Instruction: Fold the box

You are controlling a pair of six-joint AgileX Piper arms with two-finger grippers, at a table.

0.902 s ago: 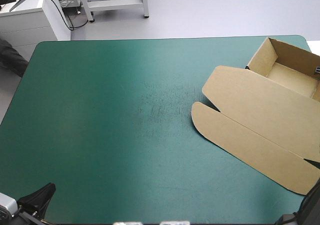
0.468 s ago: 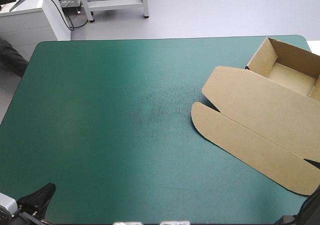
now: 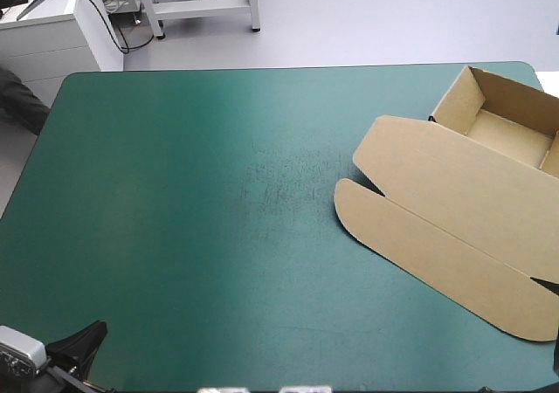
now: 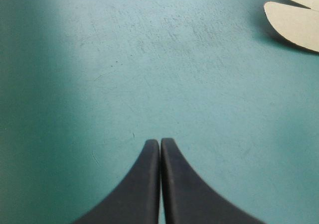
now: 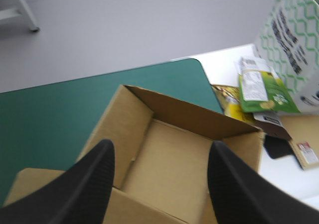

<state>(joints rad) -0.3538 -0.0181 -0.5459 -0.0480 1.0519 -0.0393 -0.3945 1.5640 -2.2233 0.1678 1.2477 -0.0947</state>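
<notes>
The brown box (image 3: 454, 210) lies at the table's right side. Its tray (image 3: 511, 135), walls raised, sits at the far right corner, and the lid lies flat toward the middle with a rounded flap (image 3: 358, 205) at its end. My left gripper (image 4: 159, 142) is shut, low over bare teal-green cover near the front left corner (image 3: 83, 336), with the lid's flap (image 4: 294, 25) far ahead of it. My right gripper (image 5: 162, 149) is open and raised above the tray (image 5: 169, 164), empty.
Past the table's far right corner, printed packets (image 5: 259, 87) and a green-patterned bag (image 5: 294, 40) lie on a white surface. A white cabinet (image 3: 52, 39) stands beyond the far left corner. The cover (image 3: 279, 179) is scuffed mid-table.
In the high view the right arm has drawn back almost out of the front right corner. The left gripper has shifted slightly to the right. The box has not moved.
</notes>
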